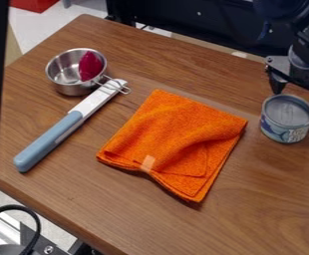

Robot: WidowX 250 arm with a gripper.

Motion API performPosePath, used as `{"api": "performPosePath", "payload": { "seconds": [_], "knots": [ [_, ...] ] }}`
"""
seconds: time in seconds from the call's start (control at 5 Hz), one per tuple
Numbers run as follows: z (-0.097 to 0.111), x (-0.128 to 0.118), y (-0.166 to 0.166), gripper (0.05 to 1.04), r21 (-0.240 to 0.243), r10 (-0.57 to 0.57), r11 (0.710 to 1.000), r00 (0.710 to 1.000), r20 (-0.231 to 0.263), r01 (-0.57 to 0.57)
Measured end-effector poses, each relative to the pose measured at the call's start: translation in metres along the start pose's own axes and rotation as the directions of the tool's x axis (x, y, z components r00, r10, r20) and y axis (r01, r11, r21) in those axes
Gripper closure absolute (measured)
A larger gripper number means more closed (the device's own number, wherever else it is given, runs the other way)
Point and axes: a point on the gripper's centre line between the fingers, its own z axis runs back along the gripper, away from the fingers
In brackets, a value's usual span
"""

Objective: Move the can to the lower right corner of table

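The can stood upright on the table at the right of the frame, with the gripper over its rim, fingers spread; whether they touched it, I could not tell. The step in hand looked like lining up the grasp. Next called for settling the fingers about the can, closing them, then taking it toward the lower right of the frame. The cloth lay mid-frame, left of the can; farther off, at upper left, were the pot and the blue-handled utensil
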Motion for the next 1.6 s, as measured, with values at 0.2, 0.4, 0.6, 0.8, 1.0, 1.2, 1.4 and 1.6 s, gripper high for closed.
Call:
{"api": "performPosePath", "payload": {
  "seconds": [0.2,0.4,0.6,0.8,1.0,1.2,1.4,1.6],
  "knots": [
    [0.0,-0.002,0.0,0.084,-0.002,0.015,1.0,1.0,-0.008,-0.015],
    [-0.004,-0.017,0.002,0.084,0.01,0.042,0.999,0.998,-0.042,-0.041],
    [0.001,-0.028,0.002,0.084,0.034,0.1,0.995,0.993,-0.065,-0.098],
    [0.012,-0.038,-0.004,0.084,0.025,0.104,0.994,0.991,-0.08,-0.103],
    [0.023,-0.054,-0.007,0.084,0.021,0.092,0.996,0.991,-0.1,-0.091],
    [0.029,-0.067,-0.01,0.084,0.019,0.081,0.997,0.991,-0.108,-0.079],
    [0.036,-0.078,-0.01,0.084,0.013,0.077,0.997,0.991,-0.109,-0.076],
    [0.039,-0.09,-0.01,0.084,0.016,0.068,0.998,0.99,-0.12,-0.067]
  ]
}}
